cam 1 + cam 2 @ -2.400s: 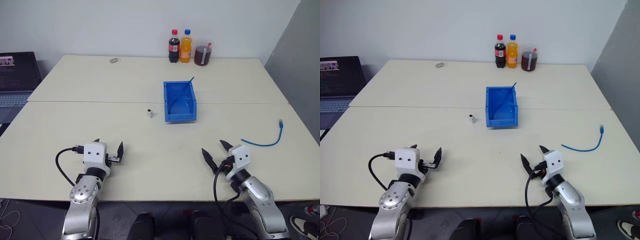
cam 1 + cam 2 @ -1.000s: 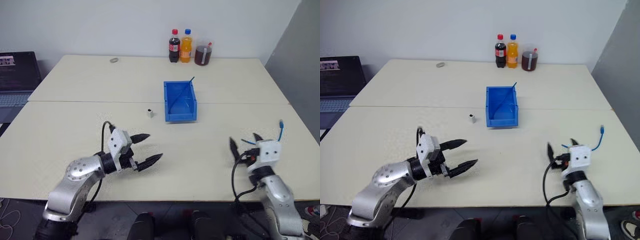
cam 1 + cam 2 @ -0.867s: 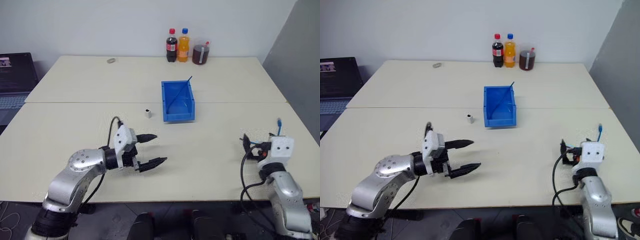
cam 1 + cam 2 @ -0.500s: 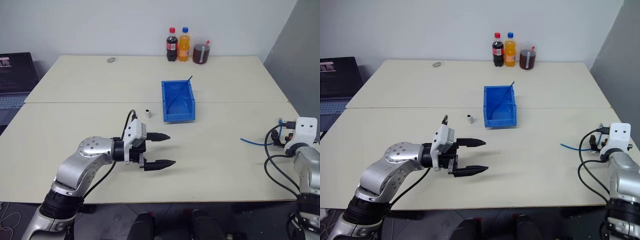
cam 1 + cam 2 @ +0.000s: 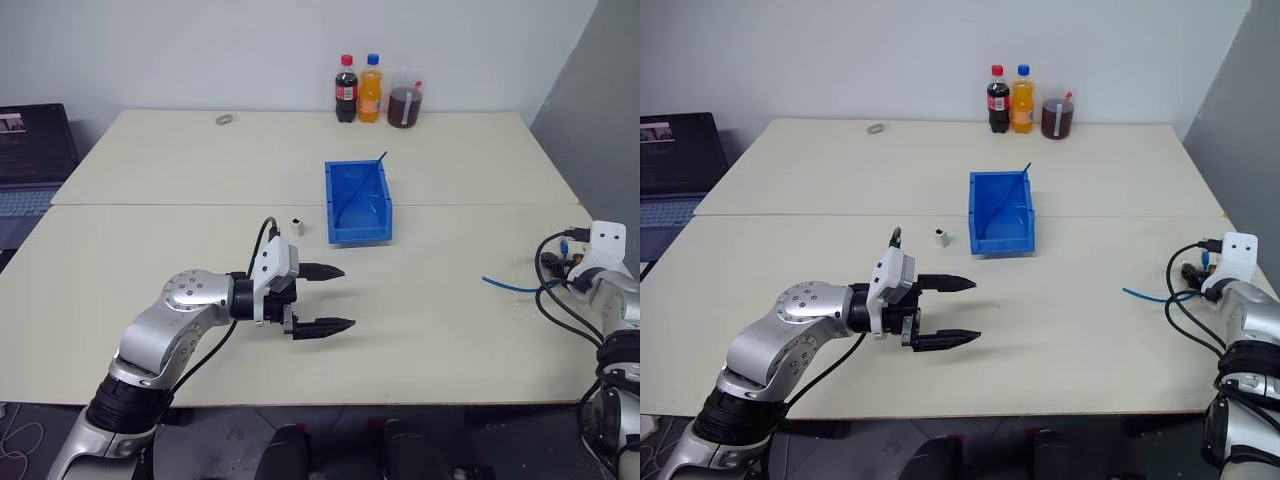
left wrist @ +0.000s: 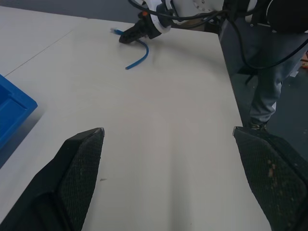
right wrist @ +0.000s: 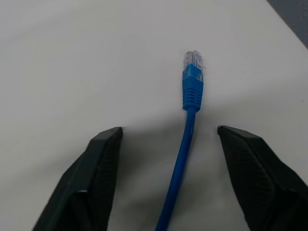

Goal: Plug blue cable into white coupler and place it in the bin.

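Observation:
The blue cable (image 5: 510, 287) lies on the table at the far right, and its clear-tipped plug (image 7: 192, 77) points away from my right wrist. My right gripper (image 7: 169, 129) is open and low over the table. One finger stands on each side of the cable just behind the plug, apart from it. The white coupler (image 5: 298, 226) stands upright just left of the bin (image 5: 357, 205), a blue tray with a thin rod slanting across it. My left gripper (image 5: 347, 297) hovers open and empty near the table's middle, pointing right, in front of the coupler.
Two bottles (image 5: 346, 90) and a jar of dark liquid (image 5: 405, 105) stand at the table's far edge, and a small ring (image 5: 226, 120) lies at the back left. A laptop (image 5: 35, 150) sits off the left side. A person's legs (image 6: 269, 86) show beyond the front edge.
My right arm swung out to the right and forward to the cable's plug end, and its fingers now straddle the cable. My left gripper rose, moved well to the right, turned and stayed open.

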### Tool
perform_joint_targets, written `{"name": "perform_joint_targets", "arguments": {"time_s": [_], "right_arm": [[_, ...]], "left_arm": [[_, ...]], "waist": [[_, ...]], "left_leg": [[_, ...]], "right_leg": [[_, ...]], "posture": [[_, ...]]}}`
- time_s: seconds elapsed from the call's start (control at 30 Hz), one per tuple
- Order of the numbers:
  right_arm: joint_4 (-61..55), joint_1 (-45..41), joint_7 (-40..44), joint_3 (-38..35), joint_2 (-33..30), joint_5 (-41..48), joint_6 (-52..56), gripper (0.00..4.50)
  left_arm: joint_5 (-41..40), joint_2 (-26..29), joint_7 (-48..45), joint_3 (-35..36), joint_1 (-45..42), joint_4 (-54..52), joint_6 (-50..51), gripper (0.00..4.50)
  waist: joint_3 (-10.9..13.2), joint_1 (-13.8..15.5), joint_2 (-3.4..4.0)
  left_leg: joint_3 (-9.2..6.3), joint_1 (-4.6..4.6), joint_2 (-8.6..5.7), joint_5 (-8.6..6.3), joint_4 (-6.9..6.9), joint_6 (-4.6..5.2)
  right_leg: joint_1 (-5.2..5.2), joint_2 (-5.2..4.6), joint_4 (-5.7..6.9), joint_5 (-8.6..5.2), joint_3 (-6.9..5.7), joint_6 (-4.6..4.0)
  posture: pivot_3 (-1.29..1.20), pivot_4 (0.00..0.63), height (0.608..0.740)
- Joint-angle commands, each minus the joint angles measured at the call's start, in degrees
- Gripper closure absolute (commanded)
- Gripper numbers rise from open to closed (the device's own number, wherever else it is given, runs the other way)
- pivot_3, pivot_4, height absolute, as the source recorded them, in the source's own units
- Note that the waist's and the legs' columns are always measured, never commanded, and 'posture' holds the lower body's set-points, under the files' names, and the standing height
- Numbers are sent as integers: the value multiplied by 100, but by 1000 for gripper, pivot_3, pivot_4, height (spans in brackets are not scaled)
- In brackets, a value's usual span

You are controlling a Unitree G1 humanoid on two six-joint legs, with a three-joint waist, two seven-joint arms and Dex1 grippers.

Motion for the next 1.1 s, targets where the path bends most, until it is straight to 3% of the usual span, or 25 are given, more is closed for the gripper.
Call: {"name": "perform_joint_targets", "arguments": {"time_s": [0.03,0.37,0.47,0.6,0.7,0.8,0.93,1.1], "right_arm": [[381,-179,-38,-23,-232,-66,-246,2195],[118,-9,553,361,-344,-129,-575,4464],[-511,221,1050,594,-419,-111,-587,4464],[-2193,773,2255,1033,-719,158,-399,4464],[-3964,1478,3620,1831,-1330,311,-336,4464],[-5074,1545,4157,2490,-1361,485,-218,4464],[-5364,842,4191,3553,-520,204,-256,4464],[-4513,-142,4041,4772,855,-543,-609,4464]], "left_arm": [[31,-36,-3,25,-27,-65,-104,0],[40,-98,31,122,-55,70,-121,0],[88,-96,44,127,-40,89,-156,0],[113,19,77,255,208,50,-142,0],[176,263,94,521,660,118,-189,0],[381,560,67,743,1168,327,-437,0],[561,724,125,1054,1578,674,-717,0],[615,827,157,1355,1838,843,-852,0]], "waist": [[0,6,0],[0,3,0],[1,8,1],[11,-15,20],[15,-47,25],[15,-123,22],[21,-123,14],[24,-99,9]], "left_leg": [[0,1,0,0,1,0],[0,1,0,0,0,0],[0,-1,-1,0,0,0],[0,-1,0,0,0,0],[-2,1,3,0,-3,0],[-11,6,16,-1,-10,1],[-17,5,25,-1,-5,0],[-15,6,37,0,-1,0]], "right_leg": [[1,0,0,0,-1,0],[1,0,0,1,0,-1],[1,-1,-1,1,-1,-1],[-2,0,-1,-2,1,5],[-4,2,1,-5,0,7],[-4,8,1,-19,-7,10],[-4,15,2,-15,-14,14],[-10,24,4,-2,-15,14]], "posture": [[0,150,740],[0,150,740],[0,150,740],[0,150,740],[0,150,740],[0,150,740],[0,150,740],[0,150,740]]}}
